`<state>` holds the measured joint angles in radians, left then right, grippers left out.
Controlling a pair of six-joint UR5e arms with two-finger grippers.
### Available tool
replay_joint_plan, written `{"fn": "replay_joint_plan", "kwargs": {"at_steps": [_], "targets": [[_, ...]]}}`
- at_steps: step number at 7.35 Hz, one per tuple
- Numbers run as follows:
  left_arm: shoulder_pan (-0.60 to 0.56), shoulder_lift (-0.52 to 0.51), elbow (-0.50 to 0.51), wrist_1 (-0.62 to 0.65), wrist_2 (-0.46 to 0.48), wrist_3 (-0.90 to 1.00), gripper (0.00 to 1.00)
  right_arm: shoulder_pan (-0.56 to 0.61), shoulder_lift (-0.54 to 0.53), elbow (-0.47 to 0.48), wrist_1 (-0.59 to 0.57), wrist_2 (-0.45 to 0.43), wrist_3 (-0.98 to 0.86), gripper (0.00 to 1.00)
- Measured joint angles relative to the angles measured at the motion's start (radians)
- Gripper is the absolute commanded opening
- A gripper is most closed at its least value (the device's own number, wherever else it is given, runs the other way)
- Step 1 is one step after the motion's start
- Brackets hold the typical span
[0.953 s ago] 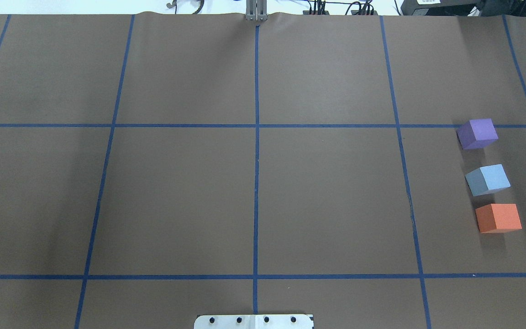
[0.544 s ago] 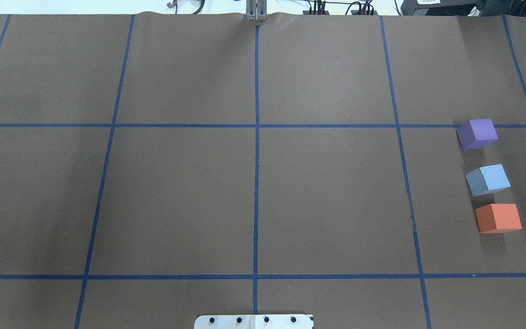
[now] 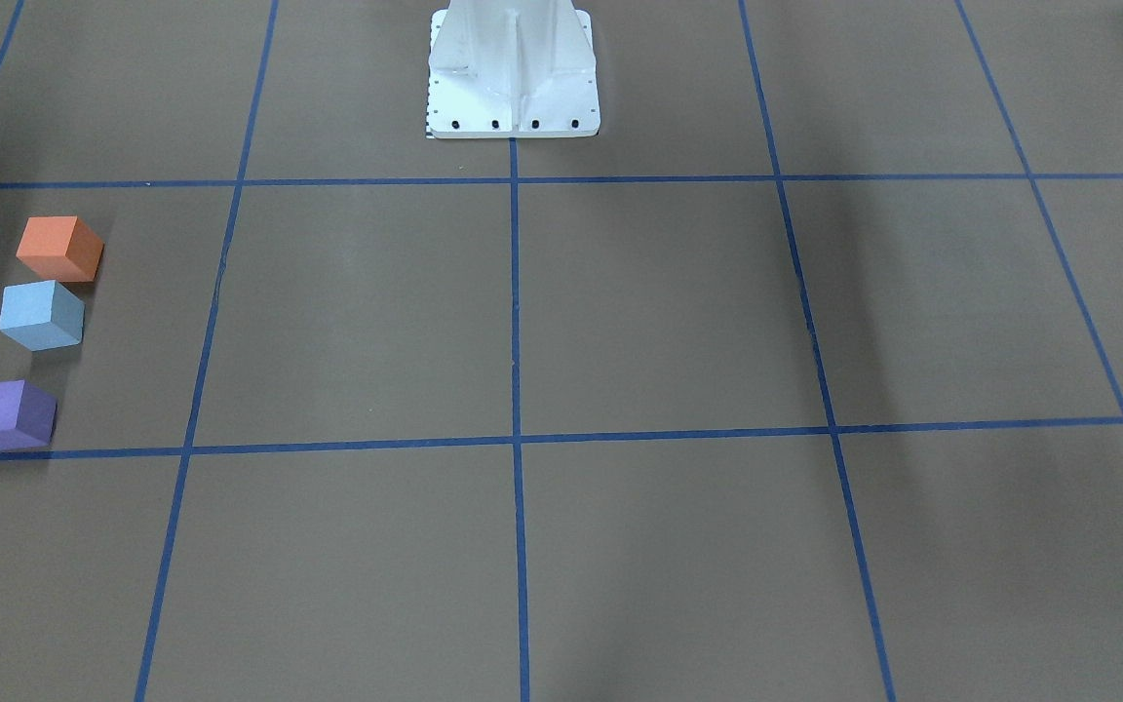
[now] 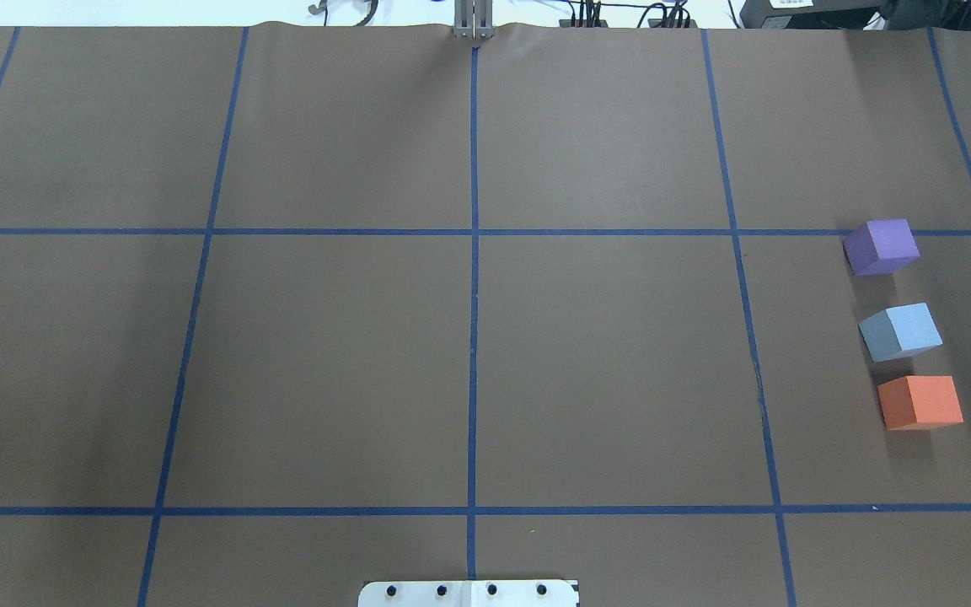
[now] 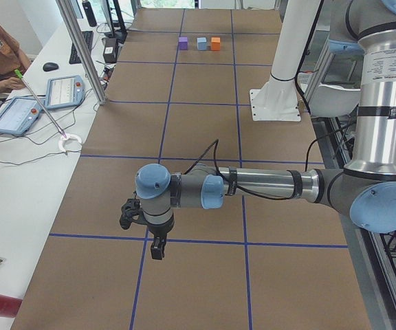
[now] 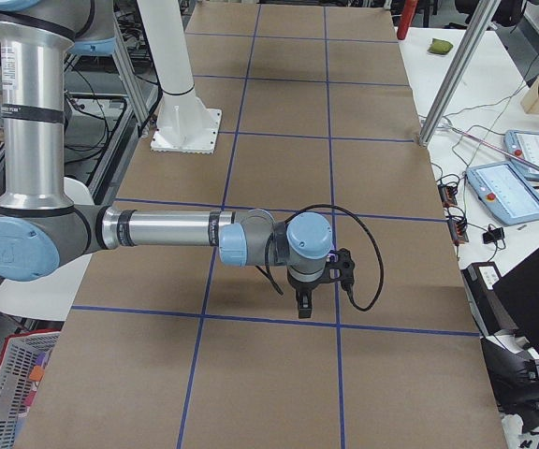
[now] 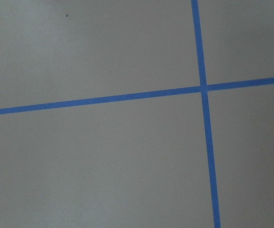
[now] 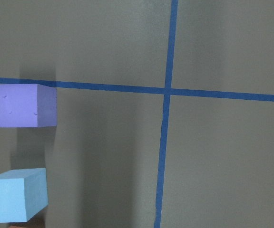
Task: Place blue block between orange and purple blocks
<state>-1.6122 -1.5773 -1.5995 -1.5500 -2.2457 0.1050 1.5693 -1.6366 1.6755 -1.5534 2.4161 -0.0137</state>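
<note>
A: Front-facing view first. Which step?
B: Placement is judged done. The blue block (image 3: 40,314) is seen on the worktop (image 3: 620,312) in a row, between the orange block (image 3: 59,248) and the purple block (image 3: 6,414). It is apart from both and a bit nearer the orange. No gripper is shown here, so nothing can be placed relative to one.
A: Overhead?
B: The same row is shown, blue in the middle, nothing touching. No arm is in frame.
A: Exterior left?
B: The left gripper (image 5: 157,251) is pointed down above a blue tape line (image 5: 95,236). No block is held by it, and wide or narrow cannot be told from this view. All three blocks are well apart from it, at the far end.
A: Exterior right?
B: The right gripper (image 6: 304,304) is hung high over the worktop. Its opening cannot be told either. The blocks are mostly hidden behind its wrist.
A: Wrist views?
B: Left wrist: only tape and bare worktop are shown below that gripper. Right wrist: purple and blue are seen off to one side of the gripper, not under it, with a sliver of orange at the edge. No fingers are shown.
A: Next move?
B: No further grasp is judged needed. Only a clear retreat is called for, so the row is not bumped by the right gripper.
</note>
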Motion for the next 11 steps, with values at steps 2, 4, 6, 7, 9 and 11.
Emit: {"fn": "replay_joint_plan", "kwargs": {"at_steps": [2,4,6,7,9,11], "targets": [[0.0,0.0,-0.001,-0.003,0.0,-0.006,1.0,0.0,0.0,0.0,0.0,-0.005,0.09,1.0],[0.001,0.0,-0.002,-0.005,0.0,-0.005,1.0,0.0,-0.001,0.0,0.001,-0.006,0.128,1.0],[0.001,-0.001,-0.002,-0.004,0.0,-0.006,1.0,0.0,-0.002,0.0,0.002,-0.006,0.133,1.0],[0.001,-0.001,-0.002,-0.004,0.0,-0.006,1.0,0.0,-0.002,0.0,0.002,-0.006,0.133,1.0],[0.0,-0.002,-0.002,-0.004,0.0,-0.007,1.0,0.0,-0.002,0.001,0.003,-0.006,0.133,1.0],[0.001,-0.002,-0.002,-0.004,0.0,-0.007,1.0,0.0,-0.002,0.001,0.003,-0.003,0.133,1.0]]}}
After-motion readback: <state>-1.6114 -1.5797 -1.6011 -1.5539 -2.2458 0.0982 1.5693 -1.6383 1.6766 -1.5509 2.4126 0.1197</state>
